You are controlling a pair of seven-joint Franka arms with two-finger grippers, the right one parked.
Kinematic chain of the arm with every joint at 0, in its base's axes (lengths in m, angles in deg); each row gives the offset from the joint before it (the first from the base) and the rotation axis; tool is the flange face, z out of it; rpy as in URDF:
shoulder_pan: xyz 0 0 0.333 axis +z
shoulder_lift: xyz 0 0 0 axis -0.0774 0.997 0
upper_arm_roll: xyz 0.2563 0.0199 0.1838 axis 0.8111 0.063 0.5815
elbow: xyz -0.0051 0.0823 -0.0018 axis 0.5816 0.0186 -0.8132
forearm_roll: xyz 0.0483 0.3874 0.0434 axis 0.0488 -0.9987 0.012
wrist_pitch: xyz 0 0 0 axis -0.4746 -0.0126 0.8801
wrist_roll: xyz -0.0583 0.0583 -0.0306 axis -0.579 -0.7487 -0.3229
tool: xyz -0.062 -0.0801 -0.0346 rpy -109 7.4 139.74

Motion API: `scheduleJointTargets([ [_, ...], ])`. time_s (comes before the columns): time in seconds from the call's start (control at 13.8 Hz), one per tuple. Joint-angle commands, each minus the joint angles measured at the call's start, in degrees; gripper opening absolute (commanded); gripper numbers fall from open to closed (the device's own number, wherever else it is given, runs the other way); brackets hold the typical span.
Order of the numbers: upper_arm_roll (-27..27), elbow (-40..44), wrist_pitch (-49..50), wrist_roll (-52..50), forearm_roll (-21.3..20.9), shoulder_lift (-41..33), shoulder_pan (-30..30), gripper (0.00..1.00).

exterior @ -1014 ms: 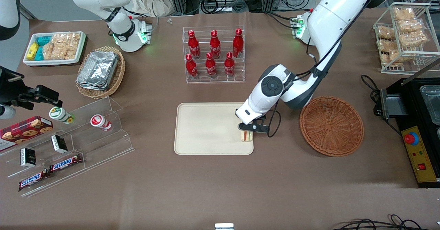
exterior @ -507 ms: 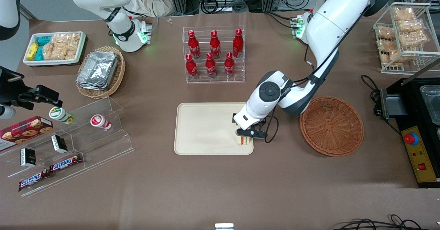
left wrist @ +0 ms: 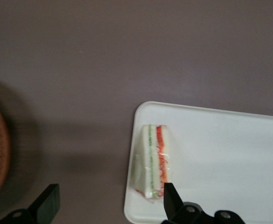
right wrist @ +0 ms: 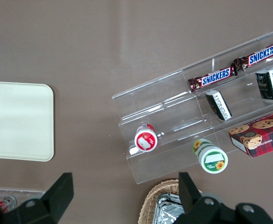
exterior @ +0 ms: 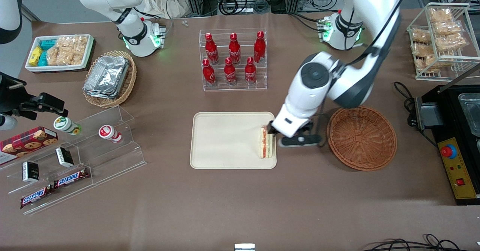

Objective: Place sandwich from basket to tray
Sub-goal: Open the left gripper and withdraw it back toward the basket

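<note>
- Since the sandwich [exterior: 265, 143] already lies on the tray [exterior: 225, 142], treat the step in hand as a clean retreat: lift the gripper [exterior: 287, 134] straight up, with no sideways sweep low over the bread.
- Cream tray at the middle of the table: flat, bare except for the sandwich.
- Sandwich: lying on the tray's edge strip toward the working arm's end, close to the rim, red and pale filling layers facing up, long side parallel to that rim. Probably light and easy to nudge, so best kept untouched.
- Gripper: just beside the sandwich, toward the basket [exterior: 362, 137], raised above the table. Fingers [left wrist: 170, 198] spread wide apart, holding nothing. In the wrist view, one fingertip over the sandwich's tip, the other well clear above bare table; sandwich not between them. Touching or not at that tip: cannot tell.
- Reddish-brown wicker basket: near the tray, toward the working arm's end, with nothing visible inside.
- Judged nearly done: only the arm's clearing away remains.
</note>
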Motion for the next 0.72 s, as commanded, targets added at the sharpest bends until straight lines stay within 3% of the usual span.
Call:
scheduleJointTargets([
  [0.0, 4.2, 2.7, 8.9, 6.8, 5.8, -3.9, -0.4, 1.00],
  [0.14, 8.9, 5.8, 18.6, 15.4, 11.0, -6.2, -0.3, 1.00],
  [0.22, 10.3, 6.7, 22.3, 18.4, 11.7, -7.2, -0.2, 1.00],
  [0.29, 11.9, 6.8, 25.5, 20.9, 11.7, -8.7, 0.6, 1.00],
  [0.43, 9.2, 6.2, 32.9, 27.0, 11.9, -12.6, 7.5, 1.00],
  [0.65, 10.1, 4.3, 38.4, 28.0, 11.4, -18.5, 8.7, 1.00],
])
